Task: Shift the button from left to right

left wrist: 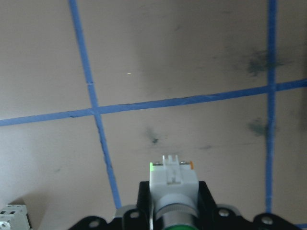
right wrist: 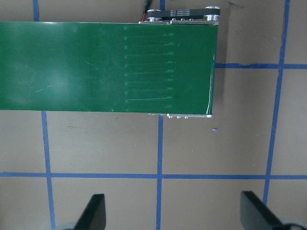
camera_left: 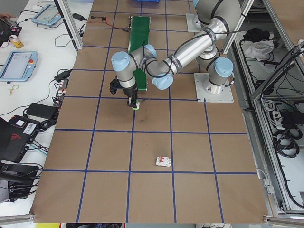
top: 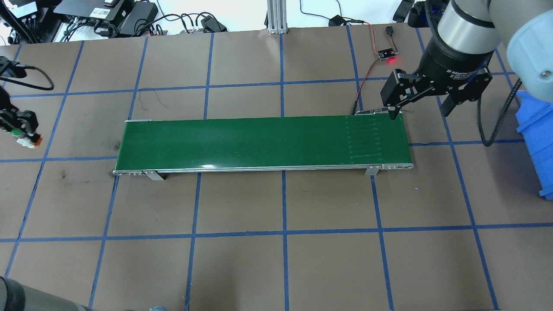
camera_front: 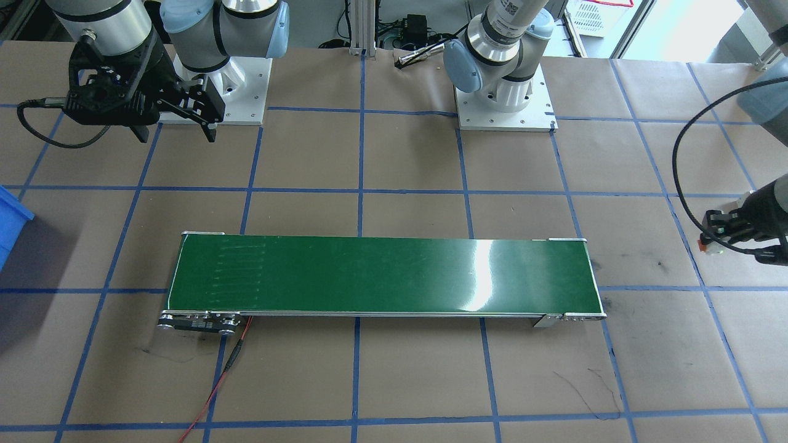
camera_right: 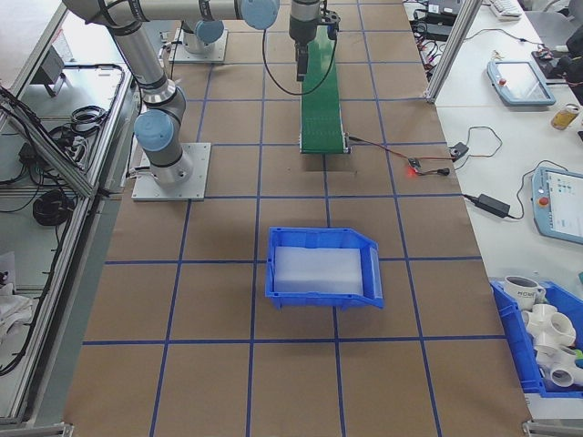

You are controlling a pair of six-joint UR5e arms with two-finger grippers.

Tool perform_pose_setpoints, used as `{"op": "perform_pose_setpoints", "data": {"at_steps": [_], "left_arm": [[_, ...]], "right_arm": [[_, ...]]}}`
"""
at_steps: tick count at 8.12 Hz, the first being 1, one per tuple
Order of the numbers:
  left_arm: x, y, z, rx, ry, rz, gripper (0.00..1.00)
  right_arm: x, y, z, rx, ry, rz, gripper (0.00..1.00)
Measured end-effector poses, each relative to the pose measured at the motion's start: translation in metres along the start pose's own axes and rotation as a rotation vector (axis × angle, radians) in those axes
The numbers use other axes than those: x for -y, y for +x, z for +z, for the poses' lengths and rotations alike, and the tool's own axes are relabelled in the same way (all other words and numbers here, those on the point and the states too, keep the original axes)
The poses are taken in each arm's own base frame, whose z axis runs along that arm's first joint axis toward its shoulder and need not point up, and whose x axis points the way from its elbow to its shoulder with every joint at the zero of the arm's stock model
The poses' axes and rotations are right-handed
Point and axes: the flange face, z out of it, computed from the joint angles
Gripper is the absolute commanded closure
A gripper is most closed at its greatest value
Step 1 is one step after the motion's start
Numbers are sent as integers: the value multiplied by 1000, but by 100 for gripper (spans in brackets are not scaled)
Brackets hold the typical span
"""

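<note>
The button (left wrist: 173, 182), with its green cap, white body and orange-red base, sits between the fingers of my left gripper (left wrist: 173, 194), which is shut on it. In the overhead view the left gripper (top: 19, 128) holds the button (top: 25, 139) over the brown table, well off the left end of the green conveyor belt (top: 259, 140). My right gripper (top: 418, 110) hangs open and holds nothing by the belt's far right corner. Its fingers (right wrist: 94, 212) frame bare table, with the belt's right end (right wrist: 105, 67) above them in that view.
A white circuit breaker with a red top (camera_left: 163, 161) lies on the table behind the left arm, also at the left wrist view's corner (left wrist: 10, 216). A blue bin (camera_right: 323, 264) stands past the belt's right end. A red-black wire and a small lit board (top: 387, 54) lie near the right gripper.
</note>
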Motion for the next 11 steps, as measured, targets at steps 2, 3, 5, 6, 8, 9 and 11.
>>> {"op": "perform_pose_setpoints", "data": {"at_steps": [2, 3, 5, 6, 8, 9, 11], "left_arm": [[29, 110, -35, -22, 15, 9, 100], [40, 161, -43, -39, 28, 5, 100], [50, 225, -47, -51, 36, 10, 100], [55, 236, -41, -53, 29, 14, 100], [71, 241, -21, -55, 27, 14, 100], [77, 242, -13, -65, 28, -5, 100], [82, 245, -7, -99, 32, -64, 100]], "right_arm": [[0, 0, 0, 0, 0, 0, 0], [0, 0, 0, 0, 1, 0, 0], [0, 0, 0, 0, 0, 0, 0], [0, 0, 0, 0, 0, 0, 0], [0, 0, 0, 0, 0, 0, 0], [0, 0, 0, 0, 1, 0, 0], [0, 0, 0, 0, 1, 0, 0]]}}
